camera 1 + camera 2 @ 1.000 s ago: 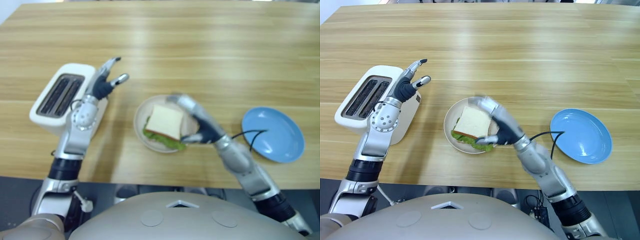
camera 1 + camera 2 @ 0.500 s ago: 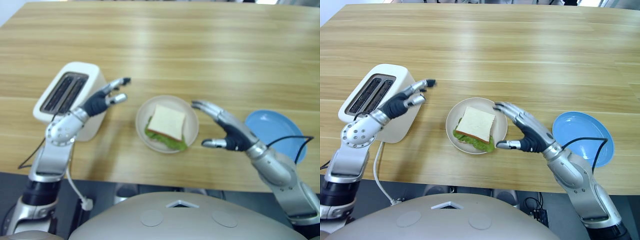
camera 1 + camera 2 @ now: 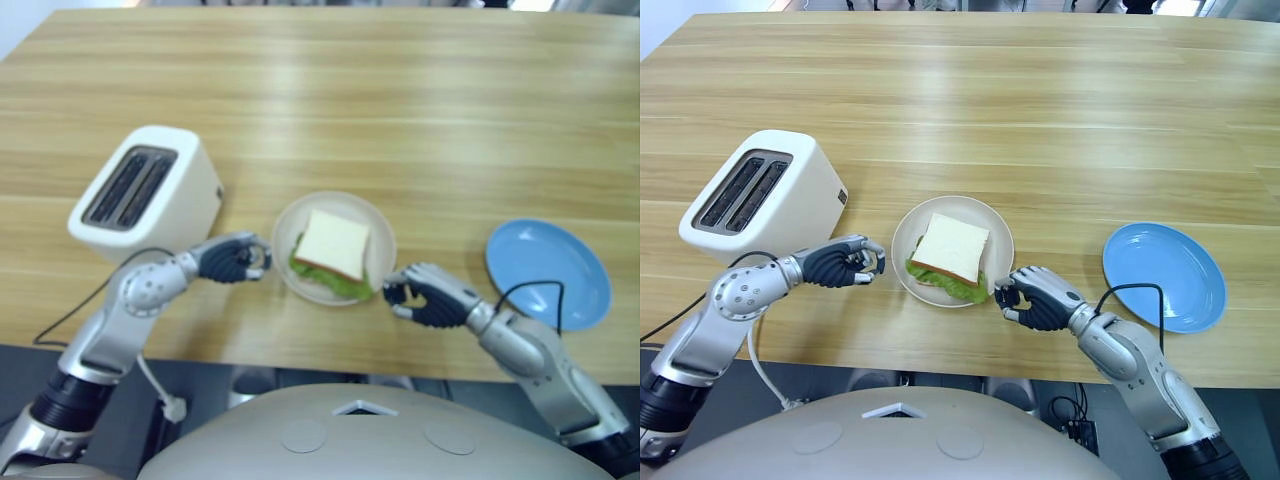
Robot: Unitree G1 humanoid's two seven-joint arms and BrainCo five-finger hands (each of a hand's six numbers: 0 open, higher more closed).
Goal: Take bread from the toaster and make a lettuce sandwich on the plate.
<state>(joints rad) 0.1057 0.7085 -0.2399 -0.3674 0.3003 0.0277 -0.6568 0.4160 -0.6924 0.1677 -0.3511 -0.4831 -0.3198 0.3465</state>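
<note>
A cream plate (image 3: 902, 237) sits near the table's front edge and holds a sandwich: a white bread slice (image 3: 952, 248) on top, green lettuce (image 3: 952, 287) sticking out beneath it. The white toaster (image 3: 760, 195) stands to the left, both its slots dark with no bread showing. My left hand (image 3: 843, 264) hovers just left of the plate with its fingers curled and nothing in them. My right hand (image 3: 1037, 297) is at the plate's front right rim, also curled and holding nothing.
A blue plate (image 3: 1164, 276) with nothing on it lies to the right, near the front edge. The toaster's cord (image 3: 752, 350) hangs off the table's front. Bare wooden tabletop (image 3: 970, 110) stretches behind everything.
Both hands drew back toward the table's front edge and curled shut. The right hand came down from above the sandwich; the left hand left the toaster's side.
</note>
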